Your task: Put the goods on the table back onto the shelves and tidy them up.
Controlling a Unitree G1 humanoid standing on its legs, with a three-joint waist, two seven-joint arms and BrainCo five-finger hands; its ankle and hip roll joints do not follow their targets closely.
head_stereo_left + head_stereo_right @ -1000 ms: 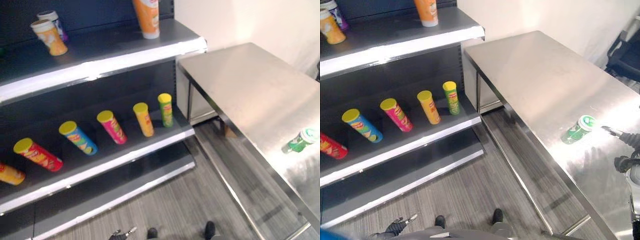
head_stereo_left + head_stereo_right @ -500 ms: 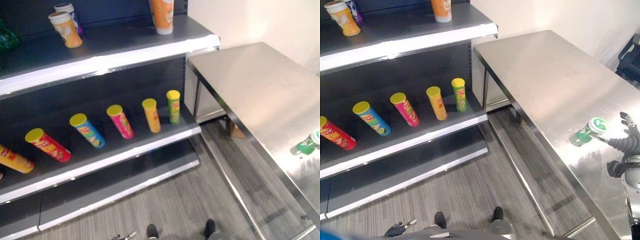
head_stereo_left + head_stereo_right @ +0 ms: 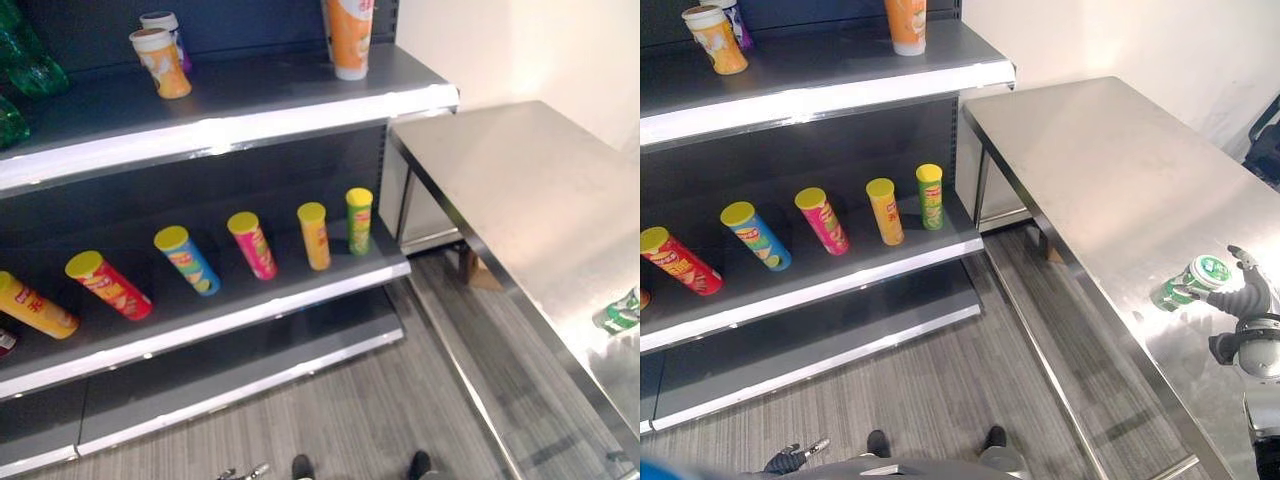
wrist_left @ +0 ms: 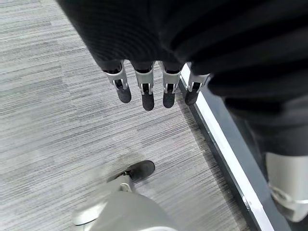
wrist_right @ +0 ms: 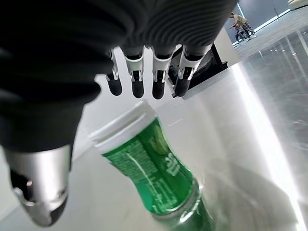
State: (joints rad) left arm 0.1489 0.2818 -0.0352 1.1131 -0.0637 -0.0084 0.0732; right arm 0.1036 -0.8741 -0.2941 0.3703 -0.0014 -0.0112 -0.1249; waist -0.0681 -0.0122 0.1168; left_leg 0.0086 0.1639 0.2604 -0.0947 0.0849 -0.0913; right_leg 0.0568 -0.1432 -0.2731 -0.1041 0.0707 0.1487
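The green can [image 3: 1191, 281] stands on the steel surface [image 3: 1110, 170] near its front edge. The right hand [image 3: 1238, 297] reaches beside it, fingers [image 5: 136, 80] straight, gripping nothing. The left hand [image 4: 149, 86] hangs over the floor, fingers relaxed.

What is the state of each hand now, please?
Left hand: open, holding nothing.
Right hand: open, beside the green can, not gripping it.

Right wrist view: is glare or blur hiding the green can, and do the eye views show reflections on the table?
In the right wrist view, a bright glare band runs along the steel table, and the green can sits close, soft-edged but readable, under the right hand. In the right eye view the table shows a broad soft sheen and a faint reflection beneath the can.
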